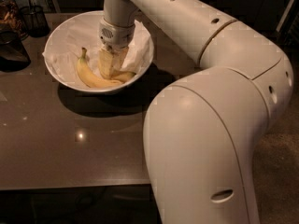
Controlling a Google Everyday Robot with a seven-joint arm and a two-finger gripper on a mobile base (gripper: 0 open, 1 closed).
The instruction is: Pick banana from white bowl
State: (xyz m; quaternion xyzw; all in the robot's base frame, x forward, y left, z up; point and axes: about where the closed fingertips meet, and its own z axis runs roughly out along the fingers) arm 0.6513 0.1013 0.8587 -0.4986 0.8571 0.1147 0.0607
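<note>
The white bowl (58,76), lined with crumpled white paper, stands on the dark table at the upper left. A long curved banana (91,78) lies along its front left side, stem pointing up. A second, plumper banana (125,75) lies beside it, and the gripper hides most of it. My gripper (112,63) reaches straight down into the middle of the bowl, right over this second banana and level with it. My arm runs from the gripper's wrist out to the right.
A dark wire-mesh cup (33,17) stands behind the bowl at the upper left, with a dark container (11,50) next to it at the left edge. The table's front edge (70,185) runs across the lower left. My large arm body fills the right side.
</note>
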